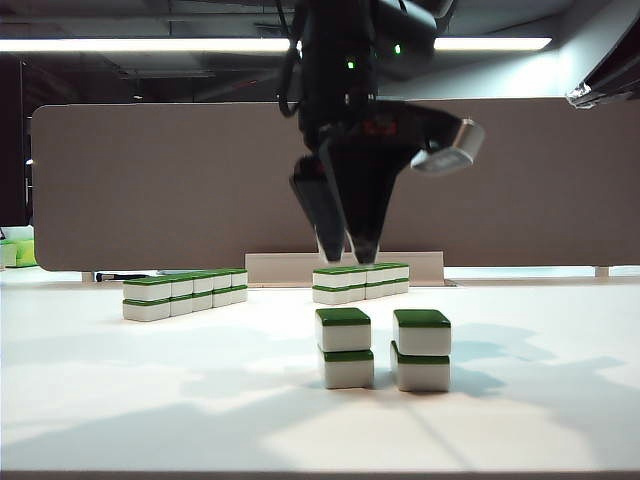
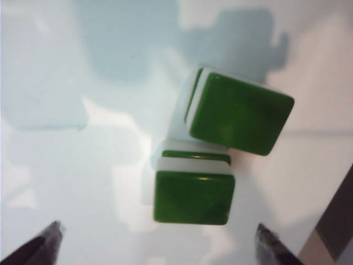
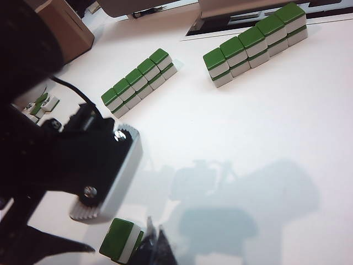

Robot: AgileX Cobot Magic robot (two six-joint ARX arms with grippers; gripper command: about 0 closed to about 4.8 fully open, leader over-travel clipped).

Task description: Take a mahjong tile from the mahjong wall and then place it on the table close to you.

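Nearest us, two two-tile stacks (image 1: pixel 383 349) sit on the table (image 1: pixel 150 400); the left gripper (image 1: pixel 348 245), jaws apart and empty, hangs above them. We read no writing anywhere. The mahjong wall (image 3: pixel 255 43) stands far back. We can just see the right gripper.

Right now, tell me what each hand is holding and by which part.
Nothing is held. The left hand hangs open above the two two-tile stacks near the front of the table, fingers clear of them. The right hand is shut and empty.
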